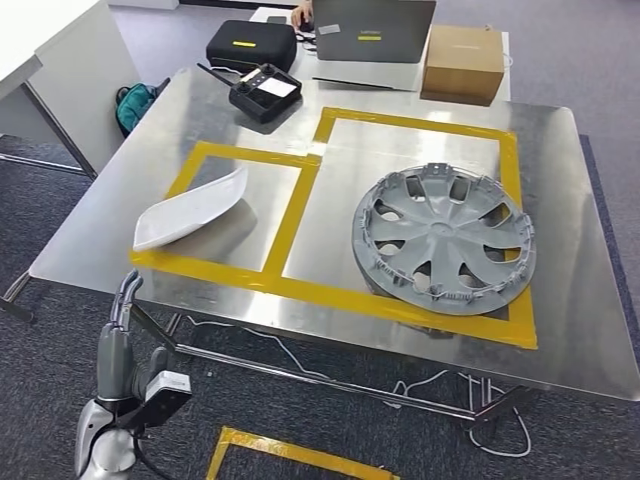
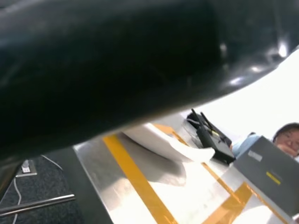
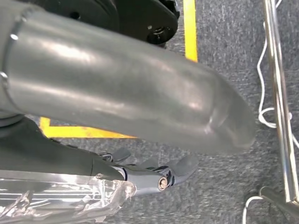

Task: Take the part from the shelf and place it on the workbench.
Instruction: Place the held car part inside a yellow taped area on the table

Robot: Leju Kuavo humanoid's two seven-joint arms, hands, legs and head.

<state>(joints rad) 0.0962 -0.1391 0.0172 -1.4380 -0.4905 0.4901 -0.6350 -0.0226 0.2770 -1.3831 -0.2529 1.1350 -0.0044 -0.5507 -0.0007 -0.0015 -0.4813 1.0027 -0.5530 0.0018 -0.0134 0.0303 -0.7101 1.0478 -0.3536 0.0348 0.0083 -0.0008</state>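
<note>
A white curved part (image 1: 189,208) lies flat inside the left yellow-taped rectangle on the metal workbench (image 1: 573,300). In the left wrist view the white part (image 2: 166,142) rests on the bench beyond the dark blur of my left hand (image 2: 105,60). My left hand (image 1: 117,350) hangs just below the bench's front left edge, fingers pointing up, holding nothing and apart from the part. My right hand (image 3: 134,112) hangs over the carpet with its thumb and dark fingers (image 3: 183,165) stretched out and nothing in them.
A grey wheel cover (image 1: 444,238) lies over the right side of the right taped rectangle. At the far edge stand a black controller (image 1: 266,92), black case (image 1: 250,42), laptop (image 1: 373,30) and cardboard box (image 1: 463,62), with a person's hand (image 1: 302,15) behind. Cables and a metal bench leg (image 3: 278,93) lie under the bench.
</note>
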